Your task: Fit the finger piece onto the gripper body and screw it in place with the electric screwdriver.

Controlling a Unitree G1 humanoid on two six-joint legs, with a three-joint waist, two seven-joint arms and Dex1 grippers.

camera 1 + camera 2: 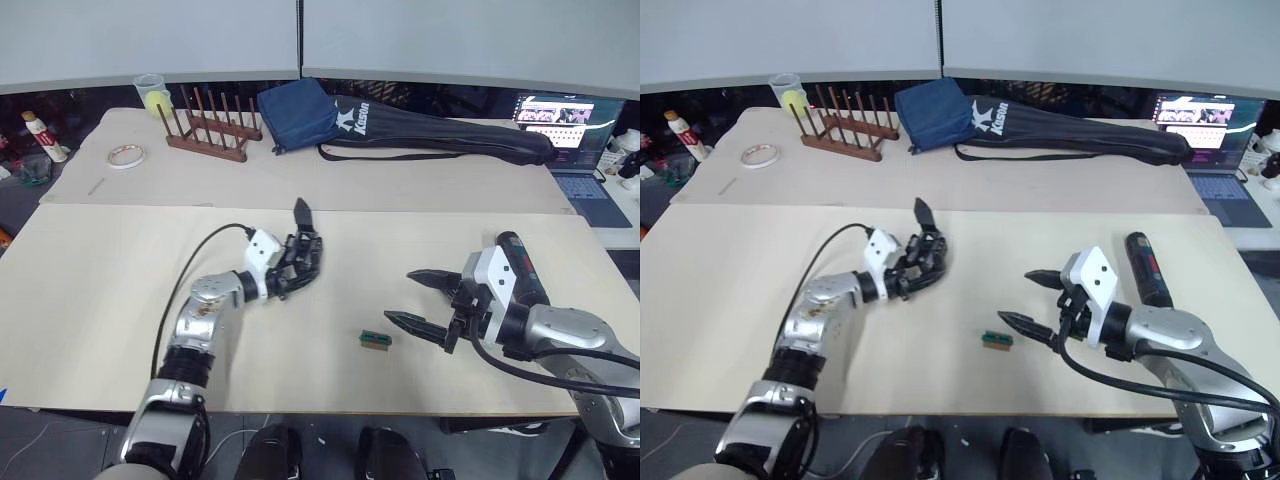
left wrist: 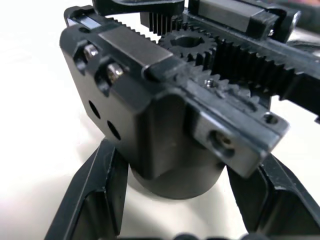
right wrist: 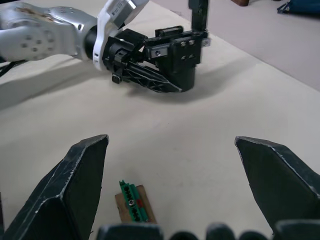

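Your right hand (image 1: 418, 297) is hovering nearest you over the front of the table (image 1: 100, 300), its two black fingers spread wide with nothing between them. Just beside its lower fingertip, toward your left, a small green block (image 1: 375, 340) on a brown base is lying flat on the table; you are seeing it again in the right wrist view, between the two open fingers (image 3: 75, 185) but not touching either.

Behind that hand, the screwdriver (image 1: 1145, 266) is lying flat on the table near the right edge, its black barrel pointing away from you, with a small red mark on it. Nothing is gripping it.

Your left hand (image 1: 300, 262) is reaching toward the middle of the table and has closed on the gripper body (image 3: 175, 55), which it is moving quickly, close to the table top. In the left wrist view you are looking at its round black base held between your two fingers (image 2: 95, 195), with a toothed gear and racks showing on top and screw heads on one side. You cannot tell from these views how firmly the fingers are pressing.

One pointed black finger piece (image 1: 302, 212) is sticking upright out of the far side of the body.

At the back, a wooden rack (image 1: 210, 128), a roll of tape (image 1: 125, 156), a blue pouch (image 1: 297, 114) and a long black bag (image 1: 440, 132) are lying well apart from your hands.
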